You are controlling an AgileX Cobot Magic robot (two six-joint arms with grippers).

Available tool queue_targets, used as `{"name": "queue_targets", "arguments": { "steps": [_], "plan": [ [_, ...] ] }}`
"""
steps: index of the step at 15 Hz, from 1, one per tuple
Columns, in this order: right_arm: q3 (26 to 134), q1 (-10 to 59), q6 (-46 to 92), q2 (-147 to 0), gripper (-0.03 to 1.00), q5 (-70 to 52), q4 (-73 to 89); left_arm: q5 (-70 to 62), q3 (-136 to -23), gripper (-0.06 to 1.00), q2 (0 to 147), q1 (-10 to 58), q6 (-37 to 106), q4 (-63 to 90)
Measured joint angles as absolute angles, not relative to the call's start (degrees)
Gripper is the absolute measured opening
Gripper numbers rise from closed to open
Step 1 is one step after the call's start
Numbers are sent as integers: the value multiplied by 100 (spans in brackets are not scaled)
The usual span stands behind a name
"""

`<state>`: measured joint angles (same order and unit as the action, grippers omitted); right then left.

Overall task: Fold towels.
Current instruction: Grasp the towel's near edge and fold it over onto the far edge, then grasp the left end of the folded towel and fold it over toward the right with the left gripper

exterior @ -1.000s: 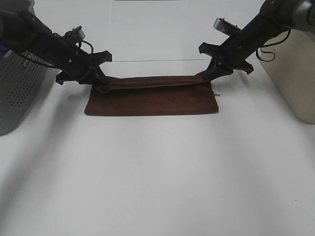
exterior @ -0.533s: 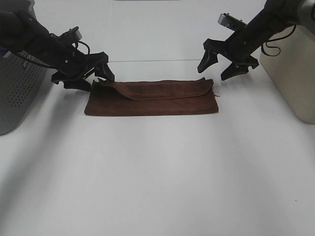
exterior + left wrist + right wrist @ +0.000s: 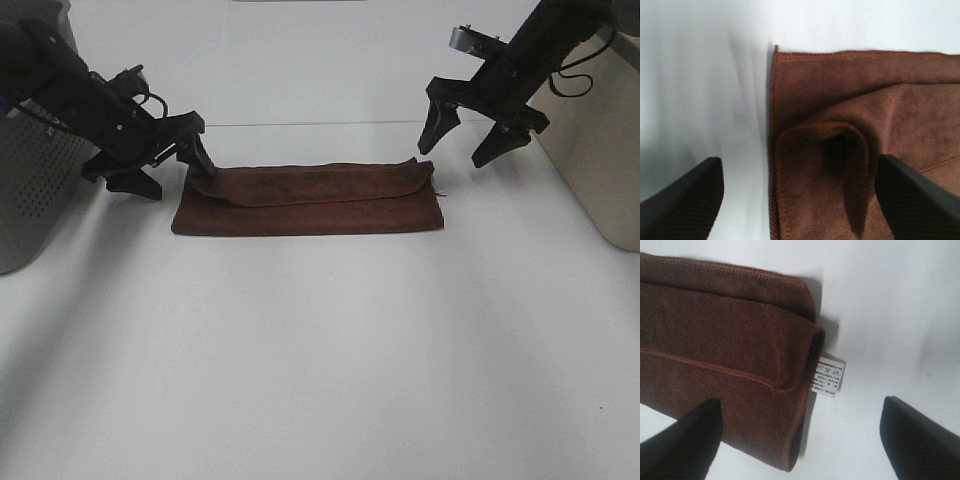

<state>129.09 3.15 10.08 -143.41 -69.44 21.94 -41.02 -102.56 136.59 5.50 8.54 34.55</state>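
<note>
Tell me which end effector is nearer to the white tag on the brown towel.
Right. The right end effector hovers open by the end of the towel that carries the white tag. The left end effector stands open at the opposite end.

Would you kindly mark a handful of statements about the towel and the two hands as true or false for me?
1. The left hand is open and holds nothing. True.
2. The right hand is clamped on the towel. False: it is open and apart from the towel.
3. The towel lies on the table, folded into a long strip. True.
4. The white tag sticks out at the left hand's end. False: it is at the end near the right hand.
5. The folded layers line up edge to edge. False: the top layer stops short, so the lower layer shows along the near side.
</note>
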Motion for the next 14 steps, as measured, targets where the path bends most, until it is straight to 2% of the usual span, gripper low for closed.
{"name": "queue_targets", "arguments": {
  "steps": [3,5,8,11,13,14],
  "plan": [
    [12909,315,1003,-14341,82,-6944,2154,-4079,-10279,77,13831,498,917,3908],
    [12909,315,1003,-14341,82,-6950,2149,-4074,-10319,76,13986,498,1289,4824],
    [12909,315,1003,-14341,82,-6950,2149,-4291,-10353,67,14175,550,1805,5672],
    [12909,315,985,-14341,82,-6950,2149,-4320,-10365,41,14232,567,1811,5546],
    [12909,315,945,-14341,82,-6950,2149,-4343,-10451,10,14278,567,1799,5225],
    [12909,315,928,-14341,82,-6950,2149,-4383,-10525,5,14295,567,1742,5094]
  ]
}}
